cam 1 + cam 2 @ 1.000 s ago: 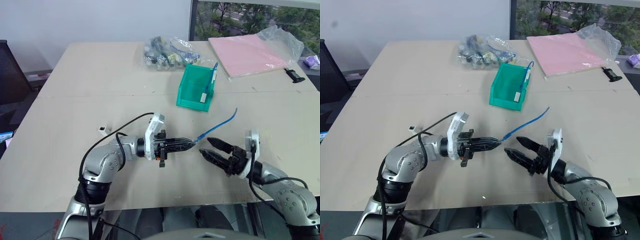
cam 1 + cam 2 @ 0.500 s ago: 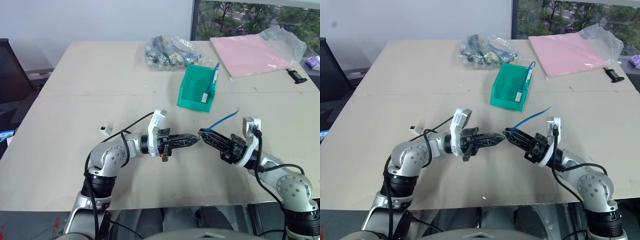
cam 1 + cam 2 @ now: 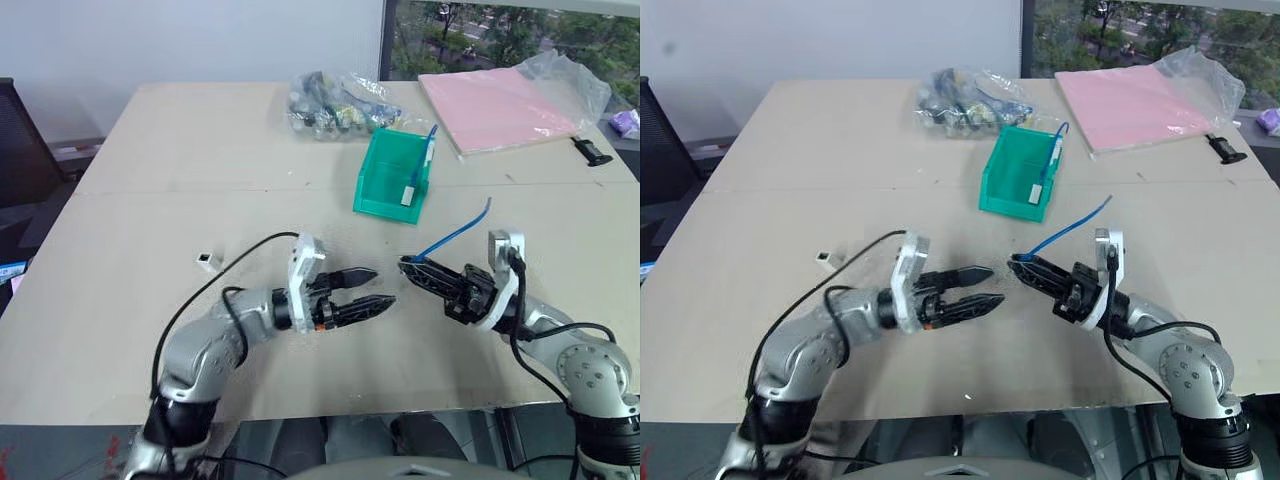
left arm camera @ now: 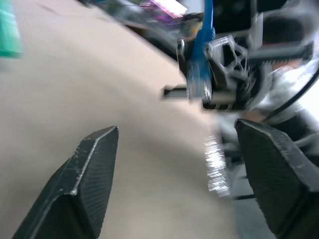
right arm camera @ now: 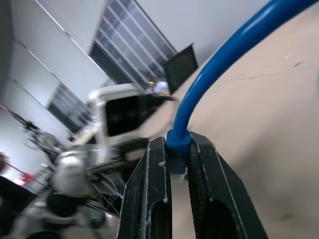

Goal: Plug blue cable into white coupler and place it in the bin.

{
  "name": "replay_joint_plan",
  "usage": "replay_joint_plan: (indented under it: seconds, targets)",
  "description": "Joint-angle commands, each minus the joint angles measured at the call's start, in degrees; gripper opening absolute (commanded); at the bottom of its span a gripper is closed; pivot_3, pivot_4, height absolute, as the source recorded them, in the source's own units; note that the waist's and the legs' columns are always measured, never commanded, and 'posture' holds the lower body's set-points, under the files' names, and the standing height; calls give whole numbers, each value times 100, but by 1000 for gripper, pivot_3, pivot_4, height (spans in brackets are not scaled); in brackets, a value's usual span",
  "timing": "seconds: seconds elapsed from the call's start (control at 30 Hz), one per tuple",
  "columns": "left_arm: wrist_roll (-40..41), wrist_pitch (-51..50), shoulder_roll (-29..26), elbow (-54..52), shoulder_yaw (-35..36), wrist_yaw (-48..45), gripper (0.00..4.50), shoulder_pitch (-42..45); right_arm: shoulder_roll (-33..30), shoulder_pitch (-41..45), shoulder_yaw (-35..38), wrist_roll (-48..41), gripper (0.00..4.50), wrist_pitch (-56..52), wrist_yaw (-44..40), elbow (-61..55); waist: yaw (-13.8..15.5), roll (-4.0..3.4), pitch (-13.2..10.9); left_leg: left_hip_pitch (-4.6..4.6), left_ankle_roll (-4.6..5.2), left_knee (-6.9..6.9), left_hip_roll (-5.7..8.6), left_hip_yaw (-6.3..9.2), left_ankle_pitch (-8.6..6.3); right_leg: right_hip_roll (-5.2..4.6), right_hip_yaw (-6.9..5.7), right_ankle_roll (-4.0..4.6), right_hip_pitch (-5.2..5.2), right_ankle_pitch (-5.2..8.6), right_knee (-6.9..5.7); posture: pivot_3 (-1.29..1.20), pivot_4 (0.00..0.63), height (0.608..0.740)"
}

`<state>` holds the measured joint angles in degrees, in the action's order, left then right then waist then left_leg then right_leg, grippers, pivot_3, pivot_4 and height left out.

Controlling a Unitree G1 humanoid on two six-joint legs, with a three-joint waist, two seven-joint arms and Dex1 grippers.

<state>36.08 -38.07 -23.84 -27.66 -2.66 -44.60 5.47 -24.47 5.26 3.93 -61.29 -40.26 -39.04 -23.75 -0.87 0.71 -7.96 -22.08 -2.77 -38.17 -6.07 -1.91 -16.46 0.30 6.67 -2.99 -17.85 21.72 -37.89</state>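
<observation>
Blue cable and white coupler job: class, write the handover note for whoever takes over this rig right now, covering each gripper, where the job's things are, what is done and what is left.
Right gripper: shut on the plug end of the blue cable, held above the table; the rest of the cable arcs up and away.
Left gripper: open, holding nothing, fingertips facing the right gripper.
White coupler: lying on the table, left of the left arm, untouched.
Bin: beyond the grippers; it already contains another blue cable with a white piece.
Done: cable gripped.
Left: pick up coupler, plug cable in, put the pair in the bin.
</observation>
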Motion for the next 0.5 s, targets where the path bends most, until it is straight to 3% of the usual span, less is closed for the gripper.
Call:
replay_joint_plan:
  seconds: [0.03,0.27,0.37,0.5]
  targets:
    - [-1175,1147,151,-962,297,1085,3579,-836,69,218,110,459,0,552,-247,182,-11,1,-1,0,0,0,0,0,0,0,0,0,0,0,0,0,150,740]
    - [-3611,2267,1008,-1426,1284,3793,3579,-2499,238,606,-203,1408,0,1266,-559,647,6,9,-8,5,0,7,1,-10,0,0,24,1,0,0,0,0,150,740]
    - [-3860,2299,1321,-1081,1426,4236,3579,-2571,244,640,-305,1605,0,1351,-699,721,24,19,-14,8,0,10,4,-19,0,-2,31,1,0,0,2,0,150,740]
    - [-3661,2368,1284,-370,1747,4166,3579,-2310,286,650,-305,1715,0,1375,-731,735,40,22,-16,8,0,13,6,-15,0,-4,22,1,0,0,-3,0,150,740]
